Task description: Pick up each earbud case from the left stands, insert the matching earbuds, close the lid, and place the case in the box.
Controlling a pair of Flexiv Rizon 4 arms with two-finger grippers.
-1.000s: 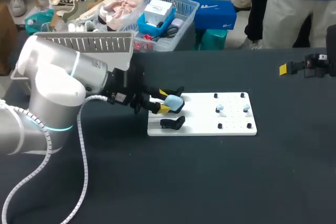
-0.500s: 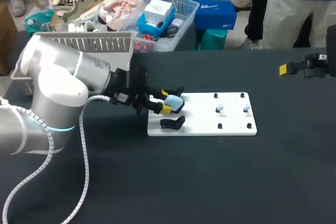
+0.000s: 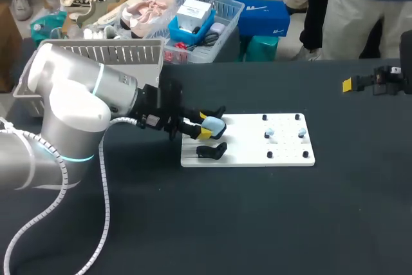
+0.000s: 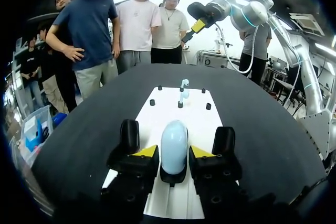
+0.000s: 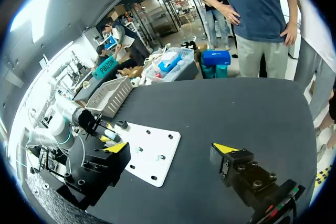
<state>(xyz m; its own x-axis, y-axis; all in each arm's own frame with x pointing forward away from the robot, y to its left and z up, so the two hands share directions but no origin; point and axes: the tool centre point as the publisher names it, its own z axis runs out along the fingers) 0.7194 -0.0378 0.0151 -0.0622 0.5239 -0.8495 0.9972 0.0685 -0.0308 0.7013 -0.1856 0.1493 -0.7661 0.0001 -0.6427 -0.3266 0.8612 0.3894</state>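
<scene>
Where the board's [image 3: 283, 152] left edge lies, the left claw [image 4: 173, 154] closes around the blue case [image 4: 174, 145]. The right claw [image 5: 171, 149] gapes wide.

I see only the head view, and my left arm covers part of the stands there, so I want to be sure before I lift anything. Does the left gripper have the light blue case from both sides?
Observer: Not yet. In the left wrist view the left gripper is still closing on the light blue case. Its yellow fingertips stand close to the case, one on each side.
Operator: Thank you. And the right gripper, is it free? In my view it is only a small dark shape at the table's far side.
Observer: It is free. The right wrist view shows the right gripper wide open and holding nothing.
</scene>
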